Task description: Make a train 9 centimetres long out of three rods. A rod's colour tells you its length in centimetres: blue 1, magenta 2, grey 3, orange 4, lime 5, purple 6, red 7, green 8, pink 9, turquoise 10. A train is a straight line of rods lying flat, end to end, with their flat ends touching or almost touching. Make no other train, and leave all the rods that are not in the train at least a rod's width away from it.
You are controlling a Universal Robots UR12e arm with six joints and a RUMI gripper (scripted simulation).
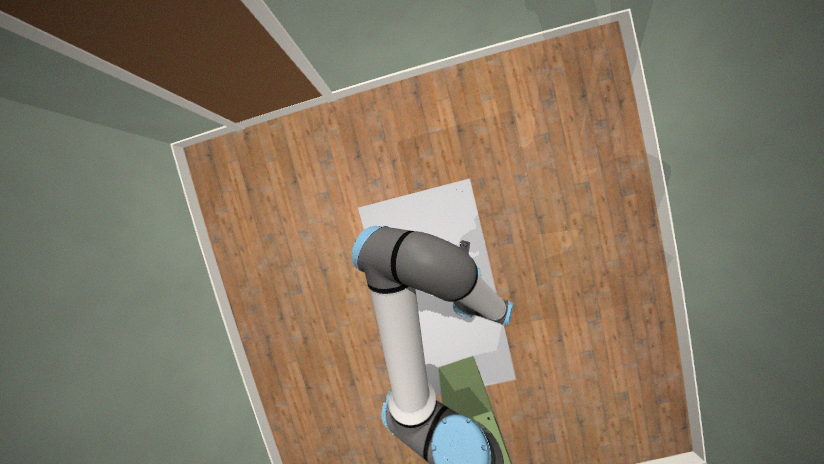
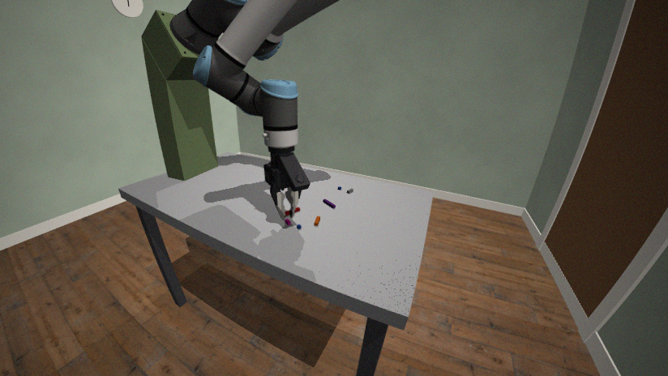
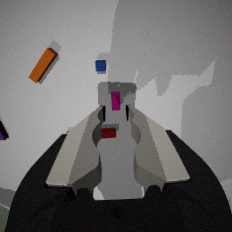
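My gripper points down, open with a narrow gap and nothing held. A magenta rod lies at the fingertips, seen through the gap in the wrist view. Red shows beside and between the fingers, partly hidden by one; it looks like one rod, crosswise to the magenta one. A blue rod lies close to the magenta rod, and an orange rod lies slanted farther off. No rods touch end to end in what shows.
A purple rod lies beyond the orange one. A second blue rod and a grey rod lie near each other at the table's far side. The arm hides the rods in the top view. A green pedestal stands at one table end.
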